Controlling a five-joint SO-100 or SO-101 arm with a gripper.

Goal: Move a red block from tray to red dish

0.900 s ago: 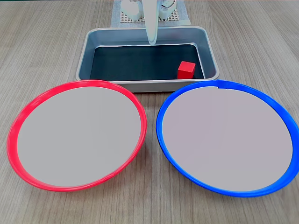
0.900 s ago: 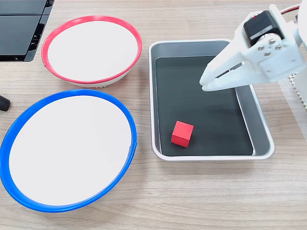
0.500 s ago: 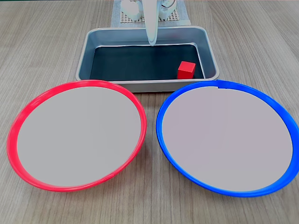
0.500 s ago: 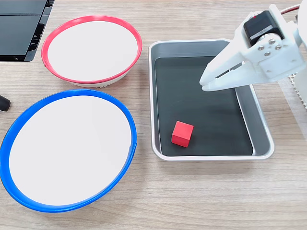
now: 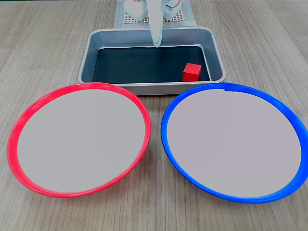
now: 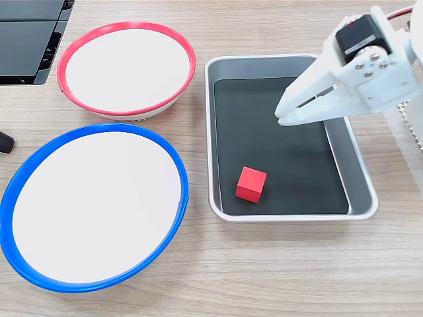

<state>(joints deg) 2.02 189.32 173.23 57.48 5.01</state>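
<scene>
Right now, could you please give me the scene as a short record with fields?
red block: on the tray's dark bottom, near the corner closest to the blue dish
tray: grey metal, holding one block
red dish: nothing in it
blue dish: nothing in it
gripper: above the tray's middle, jaws nearly closed, nothing between them, away from the block
task state: block not yet picked up

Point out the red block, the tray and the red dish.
red block (image 6: pixel 252 183): fixed view, on its top face.
tray (image 6: pixel 361 170): fixed view, on its right wall.
red dish (image 5: pixel 19 127): fixed view, on its left rim.
</scene>
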